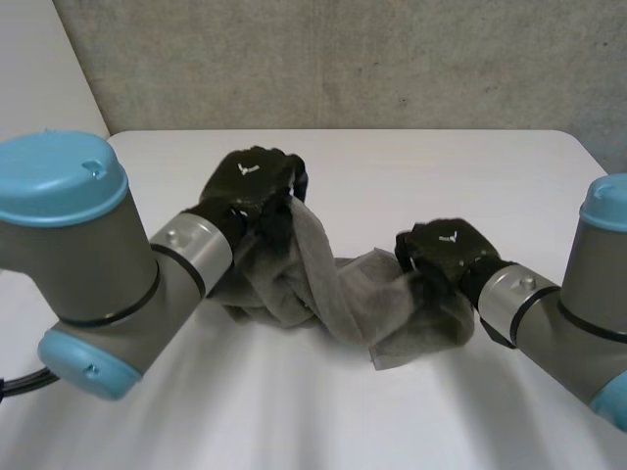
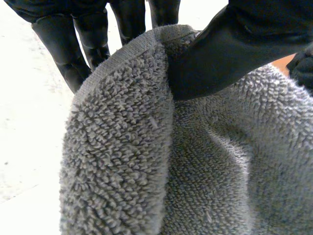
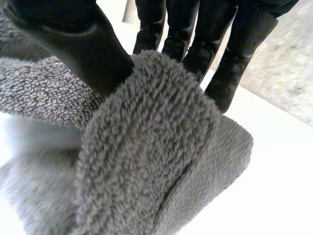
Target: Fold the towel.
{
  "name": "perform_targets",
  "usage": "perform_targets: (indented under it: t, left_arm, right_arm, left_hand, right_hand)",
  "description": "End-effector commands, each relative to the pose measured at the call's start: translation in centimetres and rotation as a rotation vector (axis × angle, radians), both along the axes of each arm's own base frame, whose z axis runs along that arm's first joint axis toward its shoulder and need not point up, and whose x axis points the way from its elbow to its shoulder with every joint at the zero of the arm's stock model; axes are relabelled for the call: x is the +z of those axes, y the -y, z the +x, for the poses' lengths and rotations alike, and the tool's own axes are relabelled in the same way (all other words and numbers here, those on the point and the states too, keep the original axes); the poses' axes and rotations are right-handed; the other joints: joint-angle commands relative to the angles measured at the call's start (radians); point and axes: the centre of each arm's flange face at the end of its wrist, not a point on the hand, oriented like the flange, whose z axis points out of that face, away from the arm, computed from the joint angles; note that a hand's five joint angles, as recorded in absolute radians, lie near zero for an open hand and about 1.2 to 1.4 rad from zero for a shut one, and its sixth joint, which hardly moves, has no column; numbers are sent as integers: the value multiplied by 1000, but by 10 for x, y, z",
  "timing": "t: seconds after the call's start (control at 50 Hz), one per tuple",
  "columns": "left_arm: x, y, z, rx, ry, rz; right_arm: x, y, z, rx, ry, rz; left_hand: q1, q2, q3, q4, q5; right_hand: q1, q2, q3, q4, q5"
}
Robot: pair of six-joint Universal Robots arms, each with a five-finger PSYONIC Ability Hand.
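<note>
Each black hand carries 1 small white mark on its back, seen from the head view; neither mark is large enough to read as letters.

The left hand (image 1: 253, 181) pinches 1 end of the grey terry-cloth towel (image 1: 343, 294). In its wrist view its thumb (image 2: 230, 49) presses the hemmed edge of the towel (image 2: 146, 161) against the fingers (image 2: 63, 44) behind it. The right hand (image 1: 449, 250) pinches the other end in the same way: its thumb (image 3: 68, 39) clamps a thick fold of the towel (image 3: 146, 161) against its fingers (image 3: 230, 54).

The towel hangs bunched between the 2 hands over the middle of the smooth white table (image 1: 411, 162), well in from every edge. Its middle sags low. Whether that part touches the tabletop cannot be told, nor which corner each hand has. The grey left arm (image 1: 88, 264) with light-blue caps covers part of the towel's left end.

The cloth is looped pile, coarse and fluffy, with a flatter woven band along the hem. The hands look glossy and hard.
</note>
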Motion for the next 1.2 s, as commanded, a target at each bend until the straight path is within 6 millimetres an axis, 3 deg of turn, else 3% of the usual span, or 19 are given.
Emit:
perform_targets:
  t: [0.02, 0.04, 0.06, 0.08, 0.16, 0.2, 0.26, 0.34, 0.38, 0.42, 0.44, 0.48, 0.62, 0.8, 0.88, 0.94, 1.02, 1.08, 1.2]
  left_arm:
    - [-18, -40, 4, -50, 65, 88]
    - [-25, -45, 7, -51, 81, 108]
    - [-25, -45, 7, -51, 82, 108]
    - [-31, -48, 10, -51, 98, 126]
    - [-41, -53, 15, -52, 128, 144]
    - [-44, -56, 18, -51, 148, 147]
    - [-47, -58, 20, -51, 160, 151]
    - [-47, -60, 21, -50, 161, 152]
    - [-45, -61, 22, -50, 160, 149]
    - [-41, -63, 23, -51, 152, 138]
    - [-41, -63, 23, -51, 152, 138]
    - [-35, -65, 24, -51, 143, 125]
    - [-25, -65, 26, -47, 125, 101]
    - [-17, -56, 28, -25, 105, 76]
    - [-16, -48, 31, -5, 99, 71]
    - [-15, -46, 31, 0, 96, 66]
    - [-14, -43, 31, 6, 91, 60]
    - [-14, -40, 33, 16, 91, 60]
    - [-16, -37, 35, 26, 94, 66]
  right_arm:
    - [-12, -18, -18, 141, -316, 49]
    - [-11, -14, -25, 129, -340, 42]
    - [-11, -14, -25, 129, -341, 42]
    - [-9, -9, -28, 110, -337, 32]
    - [7, -3, -27, 80, -281, -14]
    - [34, 1, -22, 39, -157, -62]
    - [50, 9, -15, 20, -23, -68]
    - [53, 13, -2, 50, 70, -32]
    - [45, 12, 12, 92, 92, 4]
    - [29, 8, 42, 166, 84, 42]
    - [29, 8, 42, 166, 84, 42]
    - [7, 5, 62, 216, 54, 107]
    - [-32, 7, 82, 276, -36, 150]
    - [-51, 11, 82, 261, -143, 97]
    - [-46, 12, 81, 250, -139, 83]
    - [-41, 12, 82, 251, -133, 71]
    - [-30, 12, 81, 249, -124, 47]
    - [-24, 9, 80, 251, -120, 38]
    - [-30, 2, 77, 257, -134, 66]
  left_hand:
    - [-84, -183, -208, -185, -354]
    - [-84, -183, -208, -185, -354]
    - [-84, -183, -208, -185, -354]
    - [-84, -183, -208, -185, -354]
    - [-84, -183, -208, -185, -354]
    - [-84, -183, -208, -185, -354]
    - [-84, -183, -208, -185, -354]
    - [-84, -183, -208, -185, -354]
    - [-84, -183, -208, -185, -354]
    - [-84, -183, -208, -185, -354]
    - [-84, -183, -208, -185, -354]
    - [-84, -183, -208, -185, -354]
    - [-84, -183, -208, -185, -354]
    - [-84, -183, -208, -185, -354]
    - [-84, -183, -208, -185, -354]
    - [-84, -183, -208, -185, -354]
    - [-84, -183, -208, -185, -354]
    - [-84, -183, -208, -185, -354]
    - [-84, -183, -208, -185, -354]
  right_hand:
    - [69, 75, 51, 45, 69]
    - [-331, -325, -349, -355, -331]
    - [-335, -329, -353, -359, -335]
    - [-646, -640, -664, -670, -646]
    - [-805, -799, -822, -829, -805]
    - [-943, -936, -960, -967, -943]
    - [-937, -931, -955, -961, -937]
    - [-937, -931, -955, -961, -937]
    - [-937, -931, -955, -961, -937]
    - [-928, -922, -946, -952, -929]
    - [-928, -922, -946, -952, -928]
    - [-908, -902, -925, -932, -908]
    - [-823, -817, -841, -847, -823]
    - [-556, -550, -573, -580, -556]
    - [-239, -233, -257, -263, -240]
    - [-168, -162, -186, -192, -168]
    - [-206, -200, -223, -230, -206]
    - [-428, -422, -446, -452, -428]
    - [-464, -458, -482, -488, -465]
